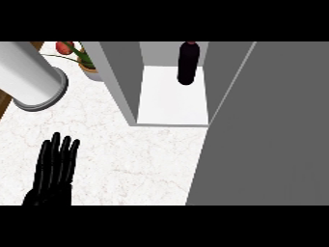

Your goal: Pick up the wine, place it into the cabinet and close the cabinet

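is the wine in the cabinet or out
In. The wine stands upright on the white shelf inside the cabinet.

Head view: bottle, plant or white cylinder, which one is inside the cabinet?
The dark wine bottle, upright on the cabinet's white floor; the potted plant and white cylinder stand outside on the marble counter.

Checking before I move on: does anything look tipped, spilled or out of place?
Nothing stands out. The wine bottle stands upright on the cabinet shelf, and the cabinet door is open.

wine bottle (pixel 186 62) upright inside cabinet (pixel 121 82), left hand (pixel 53 174) with straight fingers above counter (pixel 145 164)
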Available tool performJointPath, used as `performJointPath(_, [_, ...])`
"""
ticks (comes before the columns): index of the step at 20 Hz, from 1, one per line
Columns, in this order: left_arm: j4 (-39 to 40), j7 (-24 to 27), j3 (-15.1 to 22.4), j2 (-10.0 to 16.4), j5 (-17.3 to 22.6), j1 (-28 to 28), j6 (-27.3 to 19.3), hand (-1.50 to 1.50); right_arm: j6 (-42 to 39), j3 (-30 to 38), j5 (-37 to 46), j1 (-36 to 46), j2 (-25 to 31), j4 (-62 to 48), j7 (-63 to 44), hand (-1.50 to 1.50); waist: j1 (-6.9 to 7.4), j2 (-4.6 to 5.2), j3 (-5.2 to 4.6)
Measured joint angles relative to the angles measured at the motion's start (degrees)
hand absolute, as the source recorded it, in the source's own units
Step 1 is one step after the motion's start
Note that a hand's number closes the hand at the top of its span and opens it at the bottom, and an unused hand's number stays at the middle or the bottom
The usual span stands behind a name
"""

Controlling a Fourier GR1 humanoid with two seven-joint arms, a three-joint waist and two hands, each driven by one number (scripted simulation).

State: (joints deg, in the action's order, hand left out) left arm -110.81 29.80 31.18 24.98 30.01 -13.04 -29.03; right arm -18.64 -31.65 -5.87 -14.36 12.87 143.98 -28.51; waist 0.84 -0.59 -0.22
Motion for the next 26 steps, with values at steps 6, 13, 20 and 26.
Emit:
performJointPath(6, [-2.52, 0.65, -5.44, 3.61, 3.84, -3.33, 3.96, -1.50, 2.62, -3.13, 1.34, 3.78, -3.60, -1.63, -4.44, 1.50, 0.59, 0.07, -0.10])
performJointPath(13, [-4.80, 2.02, -11.43, 8.22, 8.52, -9.01, 10.30, -1.50, 11.66, -11.41, 3.66, 13.68, -9.60, -5.90, -9.59, 1.50, 1.74, 0.05, -0.16])
performJointPath(20, [-6.24, 2.09, -18.08, 12.69, 13.71, -12.55, 17.23, -1.50, 25.61, -15.25, 2.74, 31.04, -10.19, -12.73, -10.80, 1.50, 2.54, 0.36, -0.14])
performJointPath(26, [-6.25, 1.94, -23.11, 15.16, 17.55, -14.12, 22.45, -1.50, 36.66, -14.21, -2.22, 47.96, -11.83, -23.96, -10.90, 1.50, 3.35, 0.49, -0.10])
